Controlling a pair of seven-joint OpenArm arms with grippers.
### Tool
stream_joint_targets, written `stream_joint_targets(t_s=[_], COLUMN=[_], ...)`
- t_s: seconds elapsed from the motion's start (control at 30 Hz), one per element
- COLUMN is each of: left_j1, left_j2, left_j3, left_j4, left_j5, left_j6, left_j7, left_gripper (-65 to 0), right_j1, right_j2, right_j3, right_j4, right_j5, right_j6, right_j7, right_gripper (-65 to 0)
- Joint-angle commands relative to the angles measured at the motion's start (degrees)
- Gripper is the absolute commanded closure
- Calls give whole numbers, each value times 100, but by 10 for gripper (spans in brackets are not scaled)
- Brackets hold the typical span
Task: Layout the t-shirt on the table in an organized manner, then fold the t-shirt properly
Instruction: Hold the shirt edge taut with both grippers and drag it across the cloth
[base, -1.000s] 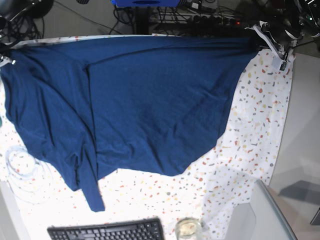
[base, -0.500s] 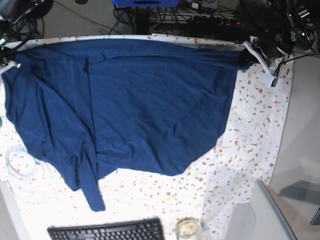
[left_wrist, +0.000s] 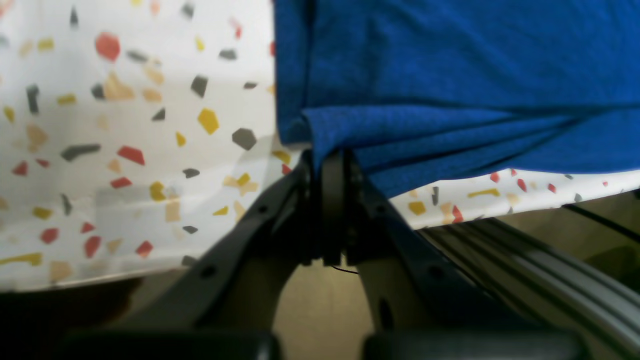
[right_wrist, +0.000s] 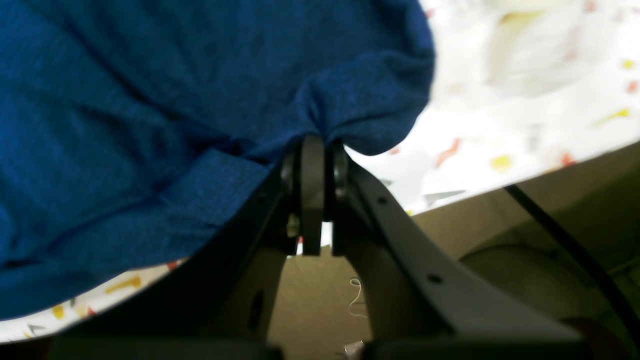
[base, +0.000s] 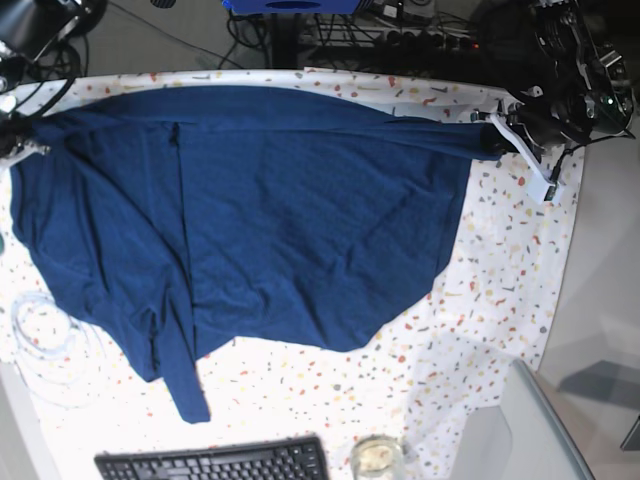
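The dark navy t-shirt (base: 280, 210) lies spread across the speckled white table (base: 510, 260), its top edge stretched between both grippers. At the table's far right, my left gripper (base: 497, 140) is shut on a bunched corner of the shirt. The left wrist view shows its jaws (left_wrist: 327, 157) pinching the blue fabric (left_wrist: 450, 65) above the cloth (left_wrist: 125, 125). My right gripper (base: 22, 138) is shut on the shirt's far-left corner. In the right wrist view its jaws (right_wrist: 315, 145) clamp a fold of fabric (right_wrist: 150, 100). A narrow strip of the shirt hangs toward the front left.
A black keyboard (base: 215, 462) and a glass jar (base: 375, 457) sit at the front edge. A coil of clear tubing (base: 45, 340) lies at the left. A grey panel (base: 520, 430) stands at the front right. Cables run behind the far edge.
Both grippers have drawn the shirt's top edge toward the front, uncovering a band of speckled cloth along the far edge. The left gripper also shifted inward.
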Motion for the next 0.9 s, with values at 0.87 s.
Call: stream_joint_targets(t_s=[0.87], left_j1=[-981], left_j2=[-56], left_j3=[-41], left_j4=[-814], left_j5=[-87], left_j6=[-9], left_j7=[-65], left_gripper=[0], right_j1=[949], right_j2=[468], right_j3=[-827], right_j4=[-742], right_j5=[18], right_j6=[-740], right_j7=[86], right_gripper=[-3])
